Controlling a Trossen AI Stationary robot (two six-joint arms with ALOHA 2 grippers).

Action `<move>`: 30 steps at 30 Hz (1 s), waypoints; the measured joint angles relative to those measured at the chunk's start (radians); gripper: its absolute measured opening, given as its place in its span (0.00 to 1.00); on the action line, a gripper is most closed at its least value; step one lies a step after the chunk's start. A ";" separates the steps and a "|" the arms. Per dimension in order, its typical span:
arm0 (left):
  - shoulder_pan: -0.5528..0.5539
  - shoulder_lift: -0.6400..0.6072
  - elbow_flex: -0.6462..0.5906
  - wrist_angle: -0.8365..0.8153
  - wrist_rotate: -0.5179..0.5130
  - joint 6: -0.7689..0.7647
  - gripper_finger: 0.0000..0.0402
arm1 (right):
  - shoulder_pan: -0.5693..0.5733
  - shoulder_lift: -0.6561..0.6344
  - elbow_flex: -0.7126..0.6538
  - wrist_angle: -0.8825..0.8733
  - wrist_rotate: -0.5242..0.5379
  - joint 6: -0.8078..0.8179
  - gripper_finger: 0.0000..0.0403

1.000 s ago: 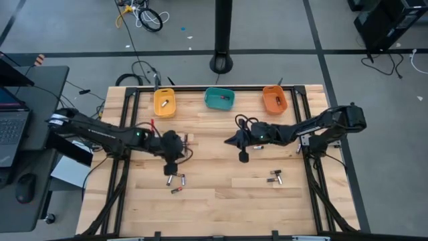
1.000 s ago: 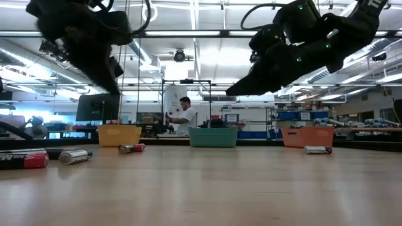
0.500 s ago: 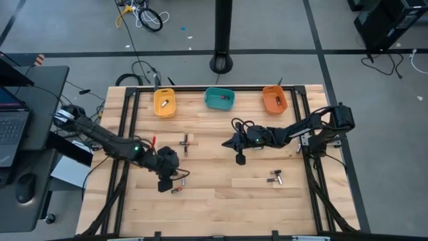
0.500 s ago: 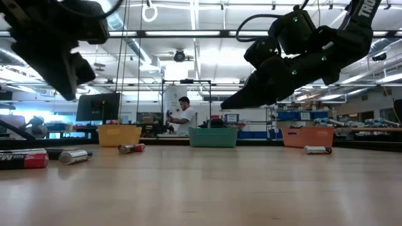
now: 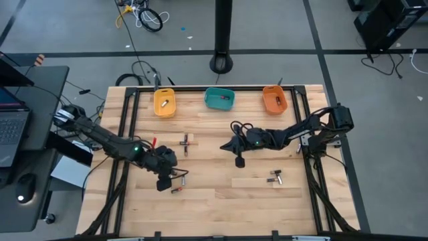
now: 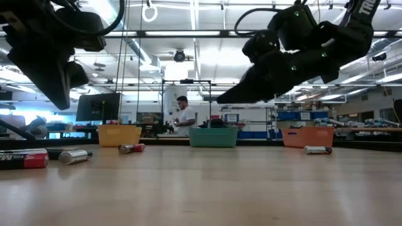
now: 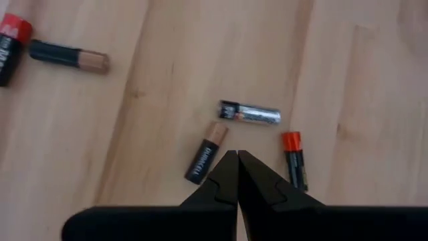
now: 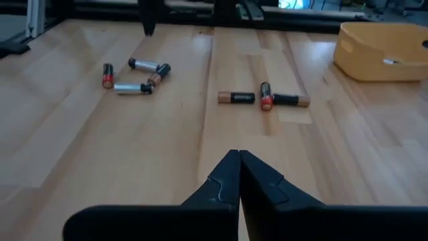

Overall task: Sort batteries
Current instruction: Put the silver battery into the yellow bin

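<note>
Smooth cylindrical batteries (image 7: pixel 249 114) on pale wood-grain table (image 5: pixel 214 194), both black tapered pincers closed, empty

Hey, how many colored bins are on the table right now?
3. All sit along the far edge of the table: the yellow bin on the left arm's side, the teal bin in the middle, and the orange bin on the right arm's side. None appears hidden.

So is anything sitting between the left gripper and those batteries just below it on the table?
Nothing visible. The left gripper, shut and empty, hangs over bare wood right beside three loose batteries. Only open tabletop lies between its fingertips and them.
</note>
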 joint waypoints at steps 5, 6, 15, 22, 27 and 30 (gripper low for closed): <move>0.027 0.000 0.000 -0.001 0.031 -0.013 0.03 | -0.019 0.000 0.044 0.002 0.000 -0.002 0.05; 0.033 0.000 0.000 -0.002 0.031 -0.012 0.03 | -0.020 0.000 0.049 0.003 0.000 -0.002 0.06; 0.113 0.000 0.000 -0.009 0.031 0.002 0.03 | -0.035 -0.017 0.059 -0.058 0.001 -0.004 0.09; 0.227 0.000 0.000 0.002 0.065 0.143 0.03 | -0.042 -0.043 0.059 -0.104 0.093 -0.005 0.05; 0.273 0.000 0.000 0.019 0.117 0.240 0.03 | -0.056 -0.052 0.059 -0.121 0.095 -0.006 0.02; 0.286 0.000 0.000 0.019 0.134 0.274 0.03 | -0.057 -0.052 0.060 -0.145 0.098 0.019 0.05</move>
